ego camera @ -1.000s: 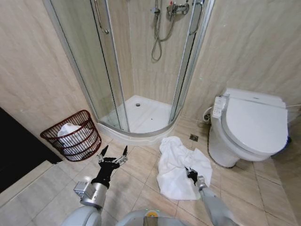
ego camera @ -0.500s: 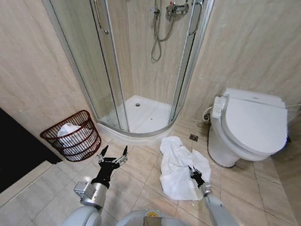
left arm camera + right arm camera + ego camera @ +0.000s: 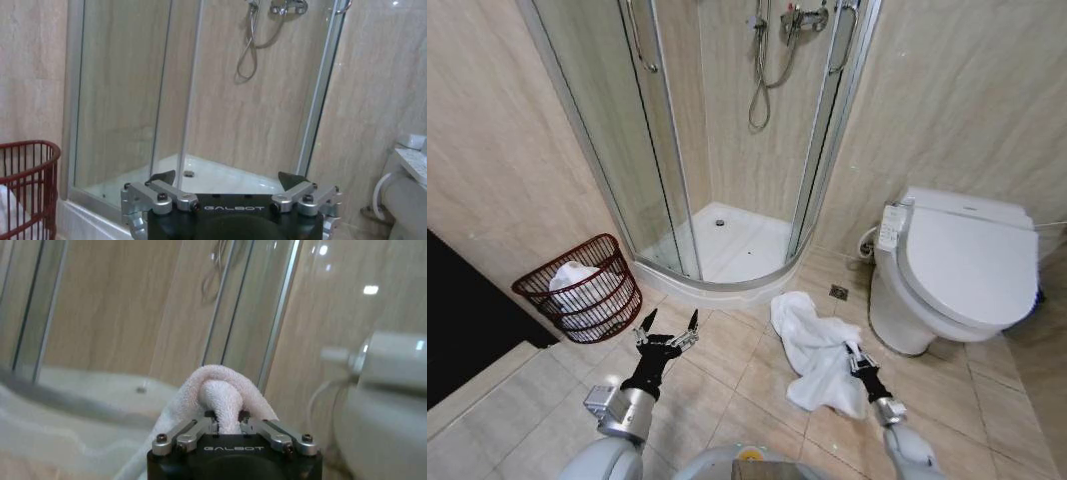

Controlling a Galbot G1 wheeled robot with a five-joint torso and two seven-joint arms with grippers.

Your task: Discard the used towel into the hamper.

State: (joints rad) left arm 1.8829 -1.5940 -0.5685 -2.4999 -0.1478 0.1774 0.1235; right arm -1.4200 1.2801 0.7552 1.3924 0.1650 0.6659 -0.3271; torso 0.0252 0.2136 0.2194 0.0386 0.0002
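The right gripper (image 3: 860, 358) is pinched on a fold of the towel (image 3: 812, 348), most of it on the floor by the toilet (image 3: 962, 270), well apart from the hamper (image 3: 579, 288); carrying and dropping remain, left gripper (image 3: 666, 329) spread idle.

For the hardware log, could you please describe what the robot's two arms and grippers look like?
Both arms are silver-grey with rounded segments that darken to black at the wrist. The left gripper has a black body, silver metal linkages with bolts and two black pointed fingertips. The right gripper is built the same way: black body and silver bolted links. Each body bears the word GALBOT in pale letters. No loose cables show.
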